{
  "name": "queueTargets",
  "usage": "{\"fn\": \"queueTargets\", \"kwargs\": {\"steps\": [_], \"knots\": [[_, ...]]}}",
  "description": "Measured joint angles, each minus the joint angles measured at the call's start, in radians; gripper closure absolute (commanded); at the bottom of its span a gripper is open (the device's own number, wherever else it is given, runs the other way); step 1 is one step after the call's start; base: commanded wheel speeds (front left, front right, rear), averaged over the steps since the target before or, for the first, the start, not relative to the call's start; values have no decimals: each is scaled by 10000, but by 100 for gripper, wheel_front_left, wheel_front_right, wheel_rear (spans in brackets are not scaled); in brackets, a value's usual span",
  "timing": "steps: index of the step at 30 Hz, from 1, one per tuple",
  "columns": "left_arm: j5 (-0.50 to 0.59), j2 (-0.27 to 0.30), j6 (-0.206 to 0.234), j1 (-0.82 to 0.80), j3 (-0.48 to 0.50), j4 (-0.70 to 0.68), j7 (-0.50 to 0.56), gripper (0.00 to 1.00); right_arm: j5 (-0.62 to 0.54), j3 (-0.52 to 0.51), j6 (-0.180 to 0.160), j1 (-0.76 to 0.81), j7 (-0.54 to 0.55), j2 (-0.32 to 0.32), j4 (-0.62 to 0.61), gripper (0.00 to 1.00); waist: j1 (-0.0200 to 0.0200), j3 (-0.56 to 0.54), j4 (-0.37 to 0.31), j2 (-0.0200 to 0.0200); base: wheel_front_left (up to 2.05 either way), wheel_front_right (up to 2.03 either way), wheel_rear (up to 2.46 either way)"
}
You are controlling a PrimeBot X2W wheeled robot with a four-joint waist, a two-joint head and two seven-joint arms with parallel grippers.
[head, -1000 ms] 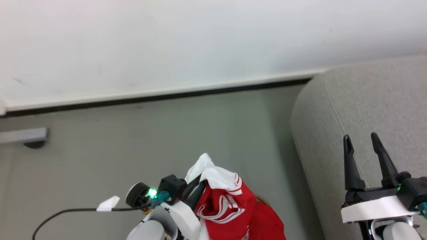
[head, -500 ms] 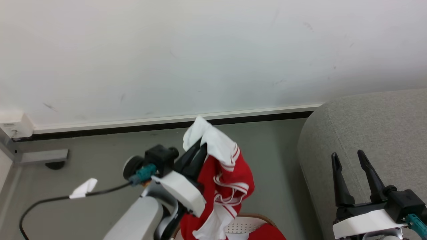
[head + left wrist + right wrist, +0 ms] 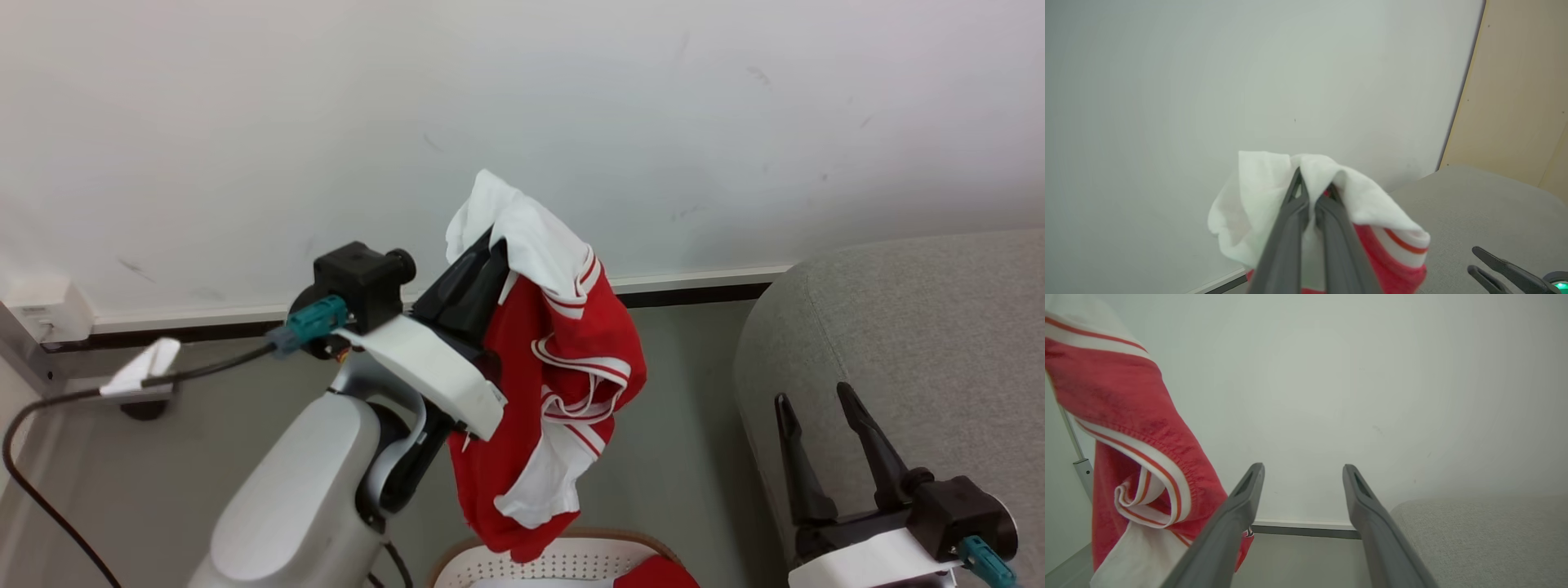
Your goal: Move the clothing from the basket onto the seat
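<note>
Left gripper [image 3: 492, 239] clenched on a white fold of the red-and-white garment [image 3: 563, 359], raised high before the wall. The cloth hangs free, its lowest hem just above the basket [image 3: 571, 565], where a second red garment [image 3: 657, 574] lies. Right gripper [image 3: 814, 394] spread and holding nothing, over the edge of the seat [image 3: 914, 327]. Risk, as judged: the pinch takes only a thin fold near the fingertips, so a quick swing seatward could drop it on the floor [image 3: 686, 392], or the dangling hem could snag the basket rim.
</note>
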Motion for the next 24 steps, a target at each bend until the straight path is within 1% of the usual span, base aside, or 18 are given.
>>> {"fn": "queueTargets", "kwargs": {"steps": [8,12,17,24], "knots": [[-113,33,29,-89,33,19,27,100,77,380,0,45,0,0,-140,0,0,-1,-15,0,0,0,0],[-119,42,31,-83,17,88,-4,100,75,746,0,47,0,0,-157,0,0,10,-44,0,0,0,0],[-121,61,48,-79,-46,176,-12,100,102,1728,0,44,0,13,-121,0,1,35,-40,0,0,0,0],[-150,-23,42,-71,-232,192,-63,100,90,2625,0,-515,-2,8,591,0,0,28,86,0,0,0,0]]}}
